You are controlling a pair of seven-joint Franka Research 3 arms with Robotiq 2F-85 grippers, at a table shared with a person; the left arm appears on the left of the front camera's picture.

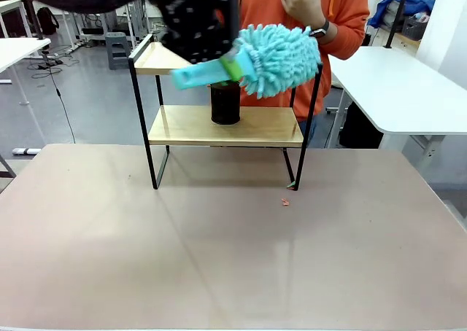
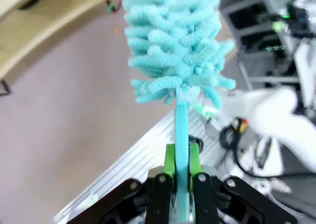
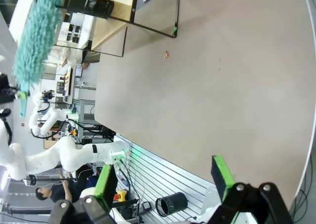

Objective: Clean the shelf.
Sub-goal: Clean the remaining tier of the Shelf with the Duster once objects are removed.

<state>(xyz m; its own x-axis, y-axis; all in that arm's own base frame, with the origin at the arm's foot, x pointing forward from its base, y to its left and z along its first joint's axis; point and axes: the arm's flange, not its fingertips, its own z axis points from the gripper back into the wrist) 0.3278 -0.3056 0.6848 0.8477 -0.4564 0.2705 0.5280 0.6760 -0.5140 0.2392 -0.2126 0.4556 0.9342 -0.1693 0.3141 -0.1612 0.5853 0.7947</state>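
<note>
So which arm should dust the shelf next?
Probably left: the left gripper is shut on the teal duster, held up at the shelf. The right gripper is open and empty, by the table's near edge.

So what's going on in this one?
The left gripper is shut on the handle of a fluffy teal duster, with its head raised level with the top board of the shelf. I can't tell whether it touches the board. A black cup stands on the lower board. The right gripper hangs open and empty by the table's near edge. A person in orange stands behind the shelf.
</note>
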